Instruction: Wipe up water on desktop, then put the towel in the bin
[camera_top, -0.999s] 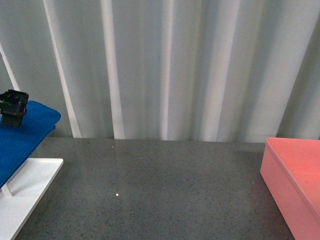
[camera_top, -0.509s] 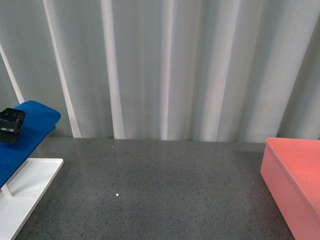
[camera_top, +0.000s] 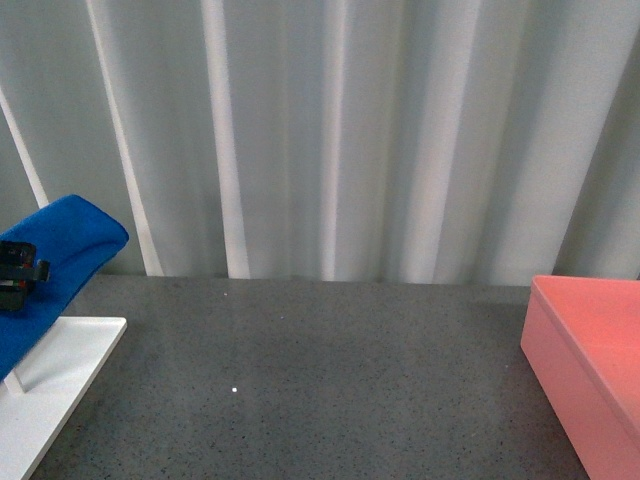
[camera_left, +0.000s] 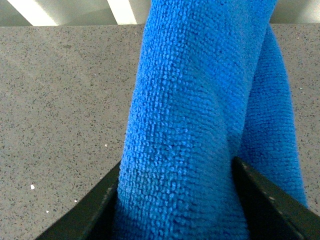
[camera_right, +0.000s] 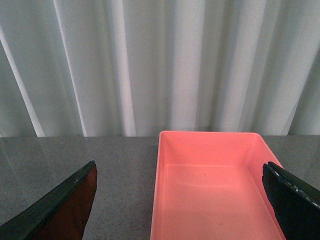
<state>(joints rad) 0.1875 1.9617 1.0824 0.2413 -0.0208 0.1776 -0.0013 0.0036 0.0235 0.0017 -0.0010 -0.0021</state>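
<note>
The bright blue fuzzy towel (camera_top: 55, 260) hangs at the far left of the front view, above the white rack base (camera_top: 60, 375). My left gripper (camera_top: 18, 275) is closing on the towel there. In the left wrist view the towel (camera_left: 195, 120) fills the gap between the black fingers (camera_left: 90, 212), folded over, with the dark grey speckled desktop (camera_left: 60, 100) below. The salmon-pink bin (camera_top: 590, 360) stands at the right edge of the desktop (camera_top: 320, 380). My right gripper (camera_right: 182, 200) is open and empty, pointing level towards the bin (camera_right: 210, 190).
A pale pleated curtain (camera_top: 330, 140) closes off the back of the desktop. A thin rod (camera_top: 14, 380) rises from the white rack base under the towel. A small white speck (camera_top: 234, 390) lies on the desktop to the right of the rack.
My left gripper has dropped lower and further left at the frame edge. The towel's far end has lifted and bulged upward.
</note>
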